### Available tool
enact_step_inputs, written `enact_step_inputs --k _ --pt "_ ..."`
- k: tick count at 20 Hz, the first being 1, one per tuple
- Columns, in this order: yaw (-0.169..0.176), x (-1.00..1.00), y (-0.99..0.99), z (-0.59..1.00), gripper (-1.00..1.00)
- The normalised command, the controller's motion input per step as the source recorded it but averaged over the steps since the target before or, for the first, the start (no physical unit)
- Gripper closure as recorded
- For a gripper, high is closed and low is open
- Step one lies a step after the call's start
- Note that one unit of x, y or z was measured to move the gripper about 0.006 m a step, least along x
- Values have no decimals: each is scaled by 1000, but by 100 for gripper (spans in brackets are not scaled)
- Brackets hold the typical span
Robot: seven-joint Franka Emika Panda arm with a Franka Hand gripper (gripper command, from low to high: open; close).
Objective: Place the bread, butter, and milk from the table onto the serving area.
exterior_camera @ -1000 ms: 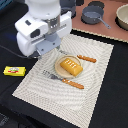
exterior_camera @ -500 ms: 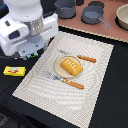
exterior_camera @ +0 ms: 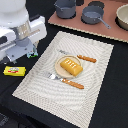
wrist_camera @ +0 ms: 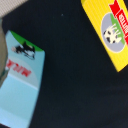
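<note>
The bread [exterior_camera: 70, 65] lies on the tan plate [exterior_camera: 58, 72] on the beige woven placemat [exterior_camera: 60, 97]. The yellow butter packet [exterior_camera: 14, 71] lies flat on the black table [exterior_camera: 110, 100], off the placemat on the exterior view's left. My gripper [exterior_camera: 21, 50] hangs over the table just behind the butter; its fingers do not show clearly. The wrist view shows the butter [wrist_camera: 107, 30] and the light-blue milk carton [wrist_camera: 20, 80] lying apart on the black surface, with one finger partly in sight at the left edge. In the exterior view the arm hides part of the milk.
A fork [exterior_camera: 53, 76] and an orange-handled knife [exterior_camera: 86, 59] flank the plate. A pinkish-brown board [exterior_camera: 102, 29] at the back holds grey pots [exterior_camera: 65, 7] [exterior_camera: 92, 14] and a bowl [exterior_camera: 123, 17].
The arm has swung from over the placemat's far corner to the exterior view's left, over the table near the butter. The bread stays on the plate.
</note>
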Motion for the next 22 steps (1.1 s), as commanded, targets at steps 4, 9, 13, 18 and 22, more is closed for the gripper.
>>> enact_step_inputs --k 4,9,13,18,22 --pt "174 -673 -51 -309 -100" --pt "137 -522 -298 -287 -100" --pt "109 -344 -388 -244 -100" --pt "44 -40 -277 -233 -100" --pt "24 -56 -146 -362 -100"
